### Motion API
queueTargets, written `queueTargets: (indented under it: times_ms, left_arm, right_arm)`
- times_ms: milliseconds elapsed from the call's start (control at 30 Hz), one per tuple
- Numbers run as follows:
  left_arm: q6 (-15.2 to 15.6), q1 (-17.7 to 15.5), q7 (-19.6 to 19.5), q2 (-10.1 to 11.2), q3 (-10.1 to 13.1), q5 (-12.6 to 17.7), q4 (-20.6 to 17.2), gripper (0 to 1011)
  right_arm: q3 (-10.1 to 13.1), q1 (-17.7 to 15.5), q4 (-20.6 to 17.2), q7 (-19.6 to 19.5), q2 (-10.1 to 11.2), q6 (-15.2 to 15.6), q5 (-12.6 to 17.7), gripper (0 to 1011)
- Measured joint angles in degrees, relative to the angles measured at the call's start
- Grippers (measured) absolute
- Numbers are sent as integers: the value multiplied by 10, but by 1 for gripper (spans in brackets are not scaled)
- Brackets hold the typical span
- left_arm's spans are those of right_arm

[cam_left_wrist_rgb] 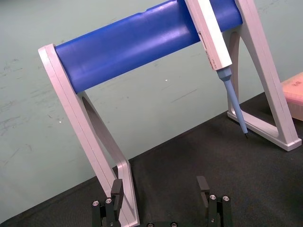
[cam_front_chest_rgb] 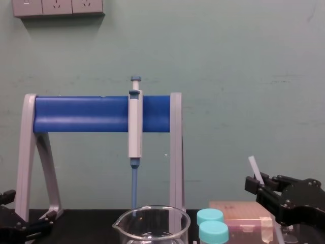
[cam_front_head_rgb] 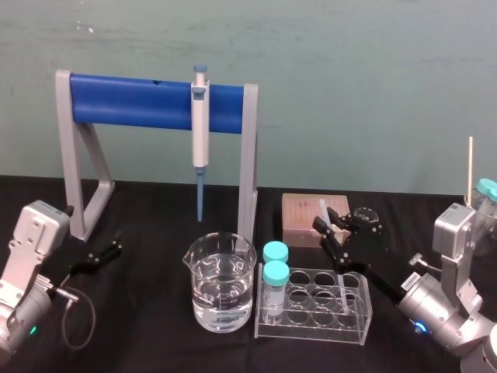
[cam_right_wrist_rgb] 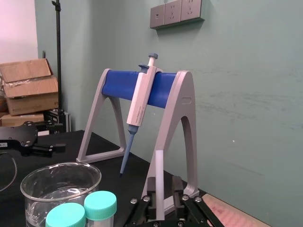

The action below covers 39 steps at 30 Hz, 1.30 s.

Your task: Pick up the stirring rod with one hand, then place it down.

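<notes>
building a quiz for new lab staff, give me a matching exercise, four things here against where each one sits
1 thin translucent-white stirring rod
2 grey blue-tipped pipette
3 round clear glass beaker
4 two teal-capped tubes

A in the clear plastic rack
B hanging on the blue bar
C on the black table, holding clear liquid
D between the right gripper's opening fingers

Pairs: 1-D, 2-B, 3-C, 4-A. The left gripper sits open at the left.

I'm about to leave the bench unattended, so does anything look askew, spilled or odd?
Only the stirring rod: it is tilted between the opening fingers of the right end effector by the tube rack. The beaker stands upright with no spill, and the pipette hangs straight. The left end effector sits open, idle, by the stand.
</notes>
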Motion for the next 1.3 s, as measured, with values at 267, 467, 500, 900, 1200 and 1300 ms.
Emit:
queueTargets:
  times_ms: [267, 467, 500, 900, 1200, 1300]
  left_arm:
    - [0, 0, 0, 0, 0, 0, 0, 1000]
    - [0, 0, 0, 0, 0, 0, 0, 1001]
    - [0, 0, 0, 0, 0, 0, 0, 1000]
    - [0, 0, 0, 0, 0, 0, 0, 1000]
    - [0, 0, 0, 0, 0, 0, 0, 1000]
    - [0, 0, 0, 0, 0, 0, 0, 1000]
  right_arm:
    - [0, 0, 0, 0, 0, 0, 0, 438]
    - [0, 0, 0, 0, 0, -1, 1, 664]
    - [0, 0, 0, 0, 0, -1, 1, 685]
    - [0, 0, 0, 0, 0, -1, 1, 1002]
    - [3, -2, -10, -11, -1, -11, -5, 1003]
    - [12, -9, -24, -28, -7, -32, -12, 1003]
